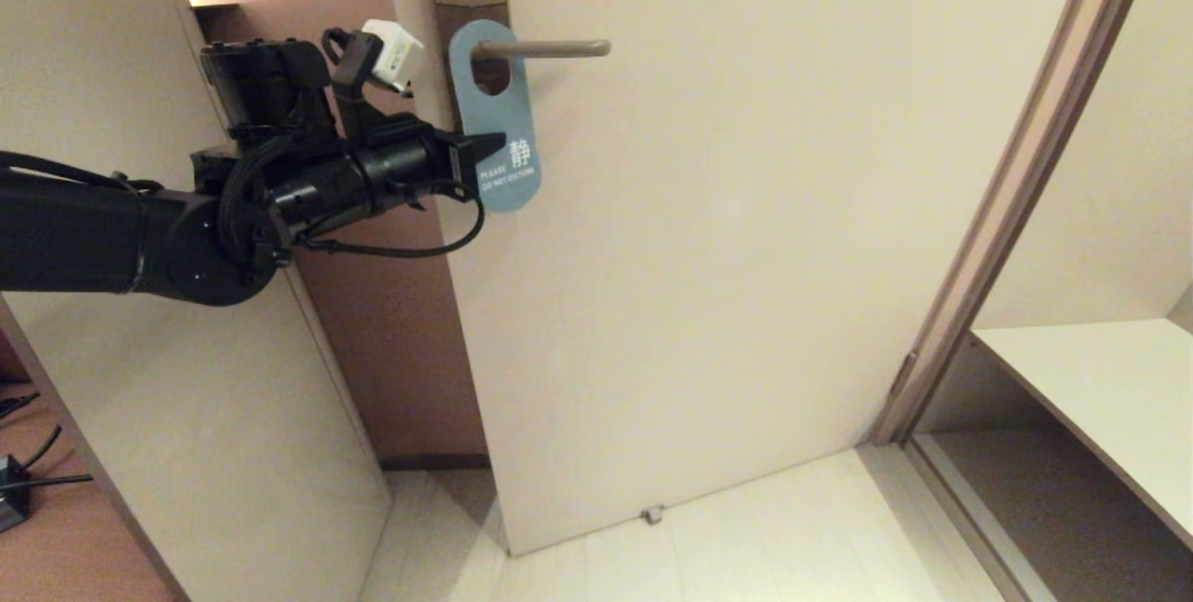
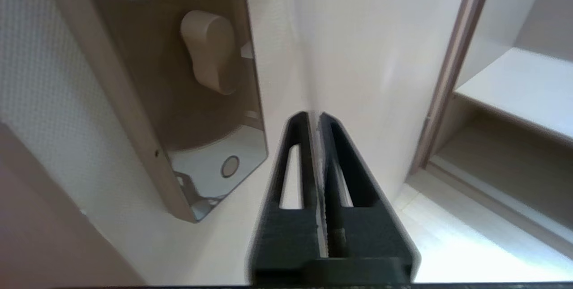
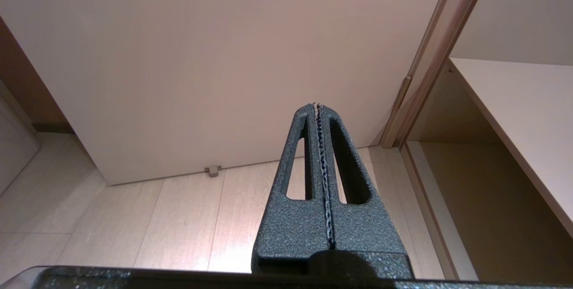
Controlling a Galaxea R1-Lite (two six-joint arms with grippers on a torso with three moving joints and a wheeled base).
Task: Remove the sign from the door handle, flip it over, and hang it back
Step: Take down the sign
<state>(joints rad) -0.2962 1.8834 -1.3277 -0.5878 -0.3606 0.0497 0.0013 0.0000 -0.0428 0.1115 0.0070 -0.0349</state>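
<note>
The black left gripper [image 1: 485, 150] is pinching the blue-grey card sign [image 1: 499, 117] hanging lengthwise downward from the horizontal brownish metal door handle [image 1: 545, 48]; the right gripper's [image 3: 317, 106] jaws are pressed together.

Cream door [image 1: 746, 257], pale plank floor [image 1: 746, 537], white shelf [image 1: 1100, 388].

The left gripper [image 2: 318, 121] had its fingers [image 2: 295, 163] pressed on the sign [image 2: 318, 163], seen edge-on as a thin white strip, before the cream door [image 2: 358, 56] beside its metal latch plate [image 2: 210, 101].

A cream door [image 1: 746, 257], pale floor [image 1: 746, 546] and a shelf [image 1: 1100, 388].
</note>
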